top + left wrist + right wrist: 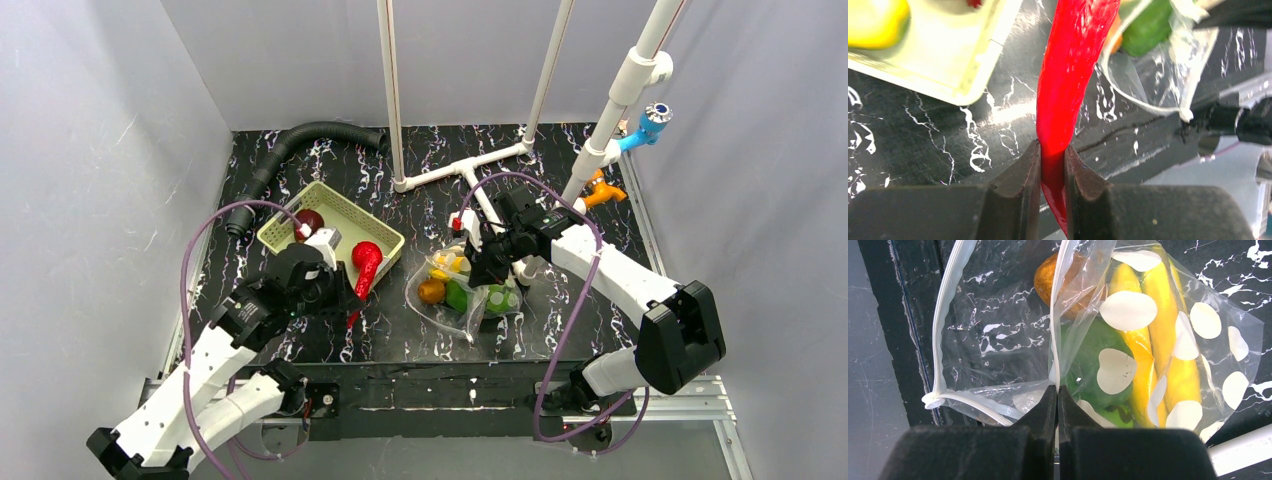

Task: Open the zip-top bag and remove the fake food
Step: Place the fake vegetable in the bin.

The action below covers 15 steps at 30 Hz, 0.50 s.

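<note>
At the left gripper (1052, 150): nearly shut, clamping the thin tip of a glossy bright red plastic pepper (1068, 75), long axis out from the jaws, fat end by the pale green slotted basket (948, 55). At the right gripper (1057, 390): fully closed, pinching the clear dotted plastic zip-top bag (998, 340), lying open near the basket.

You have a clear, crinkly plastic zip-top bag (993, 335) with matt off-white dots, and the fake food (1160, 340) inside it looks smooth, glossy plastic. Your red pepper (1073, 75) shines wet-glossy, the pale basket (948, 65) is smooth plastic, and the table (923, 145) is a faintly shiny black marbled sheet.
</note>
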Motion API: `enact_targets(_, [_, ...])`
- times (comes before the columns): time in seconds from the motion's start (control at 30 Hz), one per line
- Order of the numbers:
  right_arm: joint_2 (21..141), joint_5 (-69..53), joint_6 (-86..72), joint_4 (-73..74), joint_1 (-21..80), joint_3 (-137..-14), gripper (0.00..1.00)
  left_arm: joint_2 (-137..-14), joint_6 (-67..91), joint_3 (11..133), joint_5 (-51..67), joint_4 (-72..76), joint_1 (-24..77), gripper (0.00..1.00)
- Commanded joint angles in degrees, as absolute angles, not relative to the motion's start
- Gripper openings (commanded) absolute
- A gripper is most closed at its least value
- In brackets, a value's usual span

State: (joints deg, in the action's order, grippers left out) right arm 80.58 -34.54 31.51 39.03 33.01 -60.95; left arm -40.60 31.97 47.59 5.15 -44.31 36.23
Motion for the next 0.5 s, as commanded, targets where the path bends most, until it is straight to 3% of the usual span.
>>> enact_targets(0.0, [78.5, -35.8, 31.2, 38.9, 32.2, -60.4, 0.01, -42.7, 37.8, 46.6, -4.5, -41.0, 34.9, 0.0])
enact_targets(0.13, [78.6, -36.1, 31.2, 39.1, 32.2, -60.6, 0.01, -47.2, 40.9, 46.8, -10.7, -37.5, 32.7, 0.0])
enact_targets(0.4, [78.2, -36.7, 31.2, 39.0, 32.2, -60.4, 0.01, -62.1, 38.0, 48.4, -9.9, -27.5, 21.9, 0.0])
enact_targets(0.47, [78.1, -36.7, 31.2, 38.9, 32.2, -60.3, 0.01, -65.4, 36.7, 49.2, -11.0, -26.5, 20.4, 0.1])
